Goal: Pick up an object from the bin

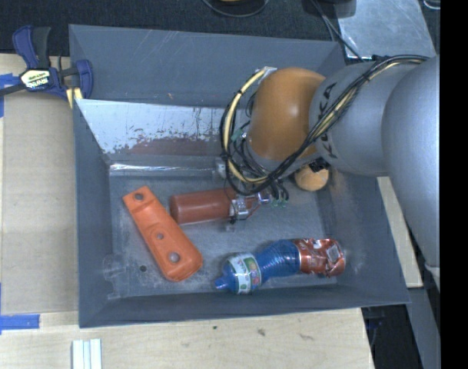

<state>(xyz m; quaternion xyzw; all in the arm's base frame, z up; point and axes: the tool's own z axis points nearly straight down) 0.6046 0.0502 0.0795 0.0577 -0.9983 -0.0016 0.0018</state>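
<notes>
My gripper [240, 210] is low in the middle of the bin, at the right end of a reddish-brown block [199, 207] that lies flat on the floor. Its metal tips sit against that block's end; whether they clasp it is hidden under the orange cover. An orange flat bar with holes [161, 233] lies diagonally to the left of the block. In front of the gripper a crushed blue plastic bottle with a white-and-green label [281, 265] lies on its side, with a crushed red can at its right end.
A small tan rounded thing [312, 177] peeks out beside the arm at the right. The arm and its cabled cover hang over the bin's centre right. The far wall slopes up behind the gripper.
</notes>
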